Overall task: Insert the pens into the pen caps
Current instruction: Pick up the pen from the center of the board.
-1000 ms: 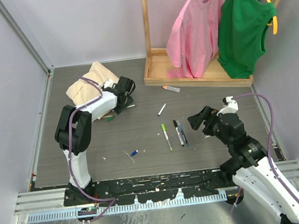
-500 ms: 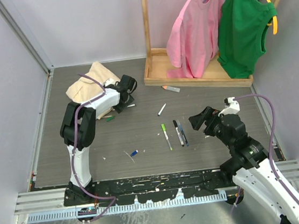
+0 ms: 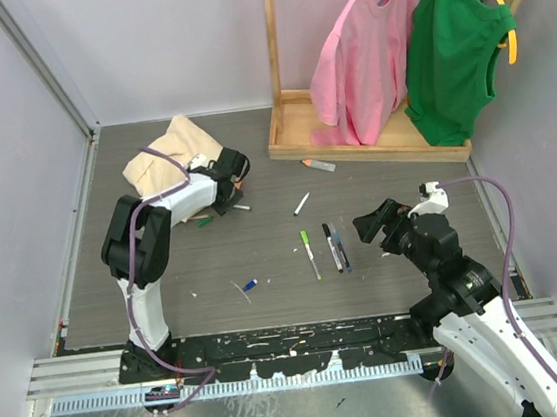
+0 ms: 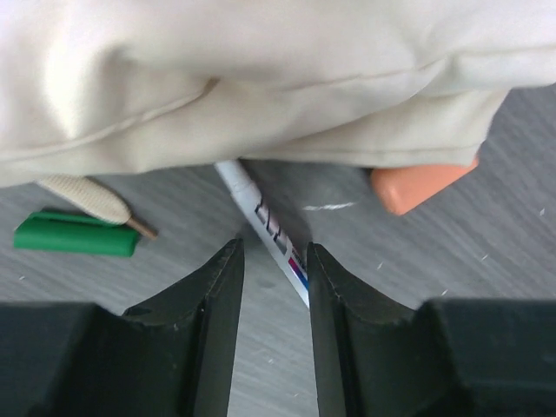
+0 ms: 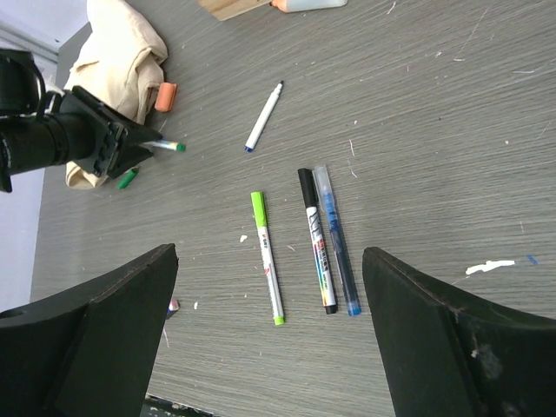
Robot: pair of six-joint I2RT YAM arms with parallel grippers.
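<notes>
My left gripper [image 3: 236, 194] [image 4: 275, 252] sits low at the edge of a tan cloth [image 4: 261, 69]. Its jaws are narrowed, with a gap showing, around a white pen [image 4: 276, 236] that runs out from under the cloth close to the right finger. Beside it lie a green cap [image 4: 76, 234] and an orange cap [image 4: 417, 182]. My right gripper [image 3: 371, 226] [image 5: 269, 261] hovers wide open and empty above a green-ended pen [image 5: 268, 259], a black pen [image 5: 316, 252] and a blue pen [image 5: 337, 252]. Another white pen [image 5: 263, 116] lies farther back. A blue cap [image 3: 250, 285] lies near the front.
A wooden garment rack [image 3: 352, 145] with a pink top [image 3: 361, 53] and a green top [image 3: 451, 48] stands at the back right, an orange-ended marker [image 3: 318, 165] in front of it. A tan cord end [image 4: 87, 195] lies by the green cap. Walls close in on both sides.
The left gripper's jaws have narrowed around the white pen by the cloth, and the pen's free end has shifted slightly toward the front. The right arm has barely moved.
</notes>
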